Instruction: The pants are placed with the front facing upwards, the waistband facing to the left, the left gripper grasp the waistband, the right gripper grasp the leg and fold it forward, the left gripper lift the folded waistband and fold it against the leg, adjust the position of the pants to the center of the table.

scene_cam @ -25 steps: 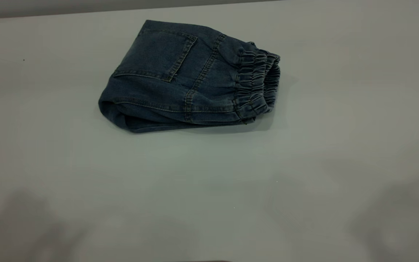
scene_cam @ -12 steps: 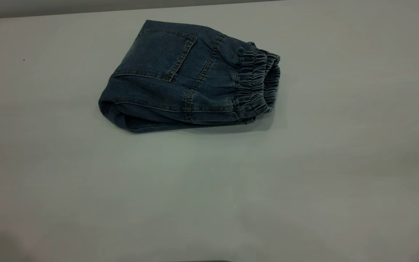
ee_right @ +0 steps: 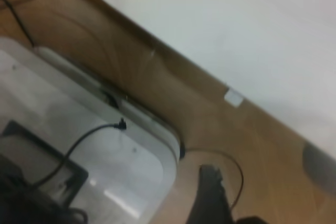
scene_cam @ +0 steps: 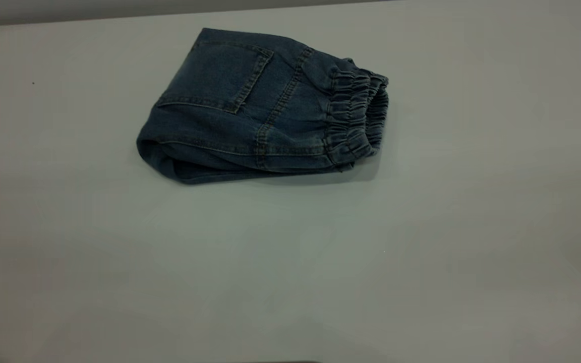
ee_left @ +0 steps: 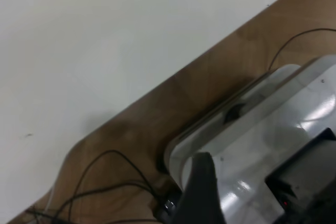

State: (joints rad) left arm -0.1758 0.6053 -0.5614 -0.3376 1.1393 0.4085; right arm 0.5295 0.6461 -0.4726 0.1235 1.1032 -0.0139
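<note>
The pants (scene_cam: 250, 108) lie folded in a compact bundle on the far middle of the table (scene_cam: 421, 252), back patch pocket (scene_cam: 217, 75) facing up. The puckered waistband (scene_cam: 353, 118) forms the bundle's right end in the exterior view. The leg is tucked under the fold, and only a lower denim edge (scene_cam: 205, 175) shows. Neither arm appears in the exterior view. My left gripper (ee_left: 202, 192) and my right gripper (ee_right: 212, 195) each show only in their own wrist views, off the table's edge and far from the pants.
In the wrist views a brown wooden surface (ee_left: 157, 114) (ee_right: 173, 87) borders the white tabletop (ee_left: 79, 51) (ee_right: 236, 24). Thin black cables (ee_left: 105, 182) lie on it. Glossy pale base plates (ee_left: 273, 129) (ee_right: 79, 129) sit beneath each arm.
Dark arm shadows at the table's near edge have faded and slid out of the exterior view. The pants have not moved.
</note>
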